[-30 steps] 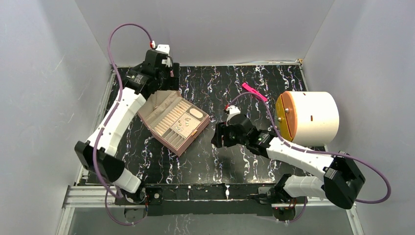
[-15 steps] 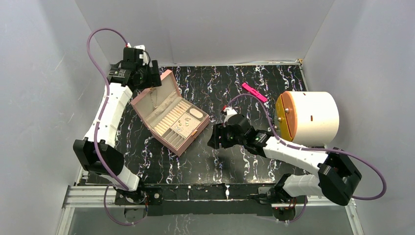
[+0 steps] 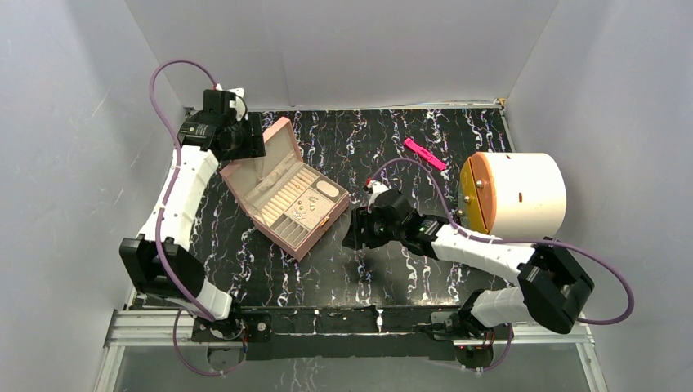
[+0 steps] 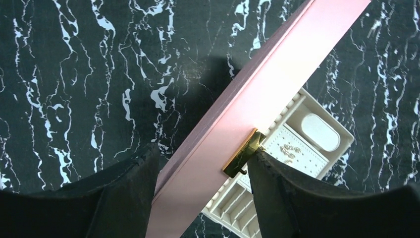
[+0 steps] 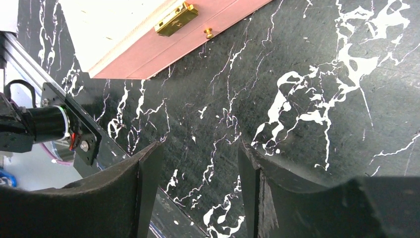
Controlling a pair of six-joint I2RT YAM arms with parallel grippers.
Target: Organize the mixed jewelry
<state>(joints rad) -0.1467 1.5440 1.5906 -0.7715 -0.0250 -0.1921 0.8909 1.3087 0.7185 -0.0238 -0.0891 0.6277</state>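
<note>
The pink box (image 3: 304, 234) stands open at the left of the mat, its lid (image 3: 275, 140) raised. The mixed jewelry (image 3: 302, 209) lies as tiny pale and gold pieces in the cream tray. My left gripper (image 3: 249, 139) is open and straddles the lid's top edge. In the left wrist view the lid (image 4: 257, 94) and its gold clasp (image 4: 242, 153) sit between the fingers (image 4: 277, 193), with jewelry (image 4: 287, 150) on the perforated pad below. My right gripper (image 3: 353, 233) is open and empty, low over the mat beside the box's right corner (image 5: 148, 54).
A white cylinder with an orange face (image 3: 519, 196) lies at the right. A bright pink flat bar (image 3: 425, 153) lies behind it on the mat. Grey walls close in the left, back and right sides. The metal rail and arm bases run along the near edge.
My left gripper has moved left and down to the raised lid's edge. My right gripper has crept left toward the box.
</note>
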